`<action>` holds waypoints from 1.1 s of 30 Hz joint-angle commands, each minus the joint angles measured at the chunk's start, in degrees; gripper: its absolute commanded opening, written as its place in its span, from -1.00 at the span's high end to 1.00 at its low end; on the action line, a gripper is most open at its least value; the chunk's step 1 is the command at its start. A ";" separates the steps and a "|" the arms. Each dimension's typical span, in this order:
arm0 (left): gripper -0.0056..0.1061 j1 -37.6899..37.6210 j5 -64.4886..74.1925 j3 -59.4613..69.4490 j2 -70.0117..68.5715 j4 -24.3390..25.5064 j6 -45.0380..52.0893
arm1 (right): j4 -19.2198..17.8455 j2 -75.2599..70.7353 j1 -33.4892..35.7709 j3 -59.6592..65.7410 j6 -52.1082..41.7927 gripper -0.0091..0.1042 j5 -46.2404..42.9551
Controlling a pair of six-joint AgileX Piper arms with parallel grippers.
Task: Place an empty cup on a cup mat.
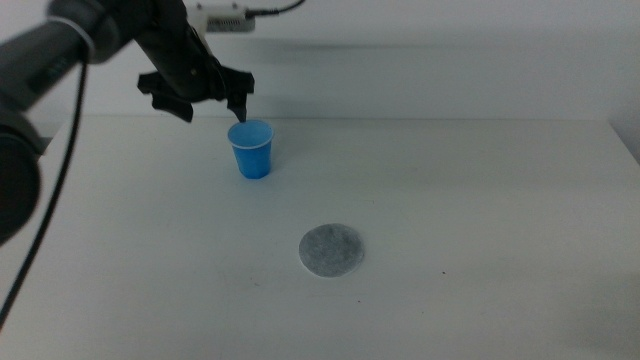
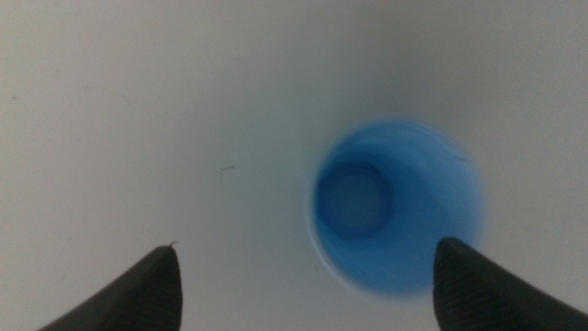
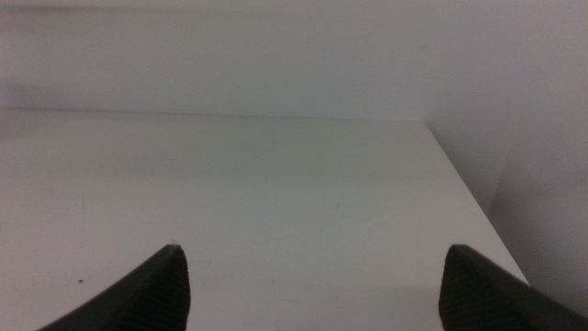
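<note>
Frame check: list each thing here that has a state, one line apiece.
cup: upright on the table, empty, not on the mat, not gripped.
cup mat: flat on the table, bare, nearer the camera than the cup.
left end effector: open, above the cup, one jaw tip over its rim.
right end effector: open, holding nothing, over bare table, out of the middle view.

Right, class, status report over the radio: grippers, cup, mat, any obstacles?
Left gripper open, hovering over upright cup. Right gripper open, waiting off to the side. Cup mat bare, nearer the camera; nothing between.
</note>
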 commanded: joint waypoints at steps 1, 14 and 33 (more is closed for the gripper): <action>-0.78 -0.24 -1.30 -1.47 2.30 0.91 -1.98 | -0.31 -0.28 0.12 0.19 -0.23 -0.80 -0.38; -0.34 -0.24 -6.37 -1.56 8.79 -0.22 -2.95 | -0.31 -0.28 0.12 0.19 -0.23 -0.80 -0.38; 0.93 -11.23 -13.11 19.19 -9.59 -2.65 -1.94 | -0.31 -0.28 0.12 0.19 -0.23 -0.80 -0.38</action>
